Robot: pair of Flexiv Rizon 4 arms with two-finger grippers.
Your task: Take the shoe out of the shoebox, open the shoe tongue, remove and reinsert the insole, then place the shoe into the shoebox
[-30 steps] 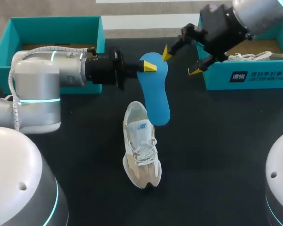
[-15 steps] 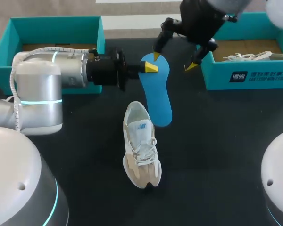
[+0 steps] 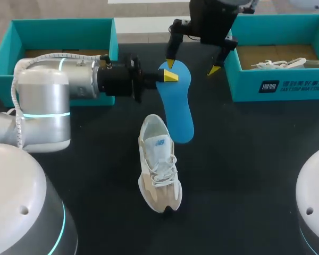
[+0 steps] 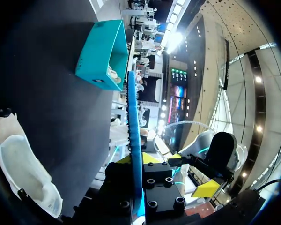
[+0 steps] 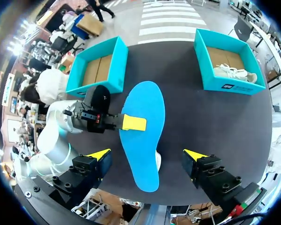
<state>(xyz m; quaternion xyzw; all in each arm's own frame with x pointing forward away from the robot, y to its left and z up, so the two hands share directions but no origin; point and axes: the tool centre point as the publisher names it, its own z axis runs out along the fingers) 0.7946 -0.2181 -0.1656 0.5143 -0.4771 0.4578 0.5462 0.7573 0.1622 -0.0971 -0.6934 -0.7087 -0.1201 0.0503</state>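
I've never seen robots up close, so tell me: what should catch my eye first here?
A bright blue foam insole is held above the middle of the black table, pinched at one end by the left arm's yellow-tipped fingers. Under its free end sits a white and beige sneaker, while the right arm's fingers hang open above the gripped end.
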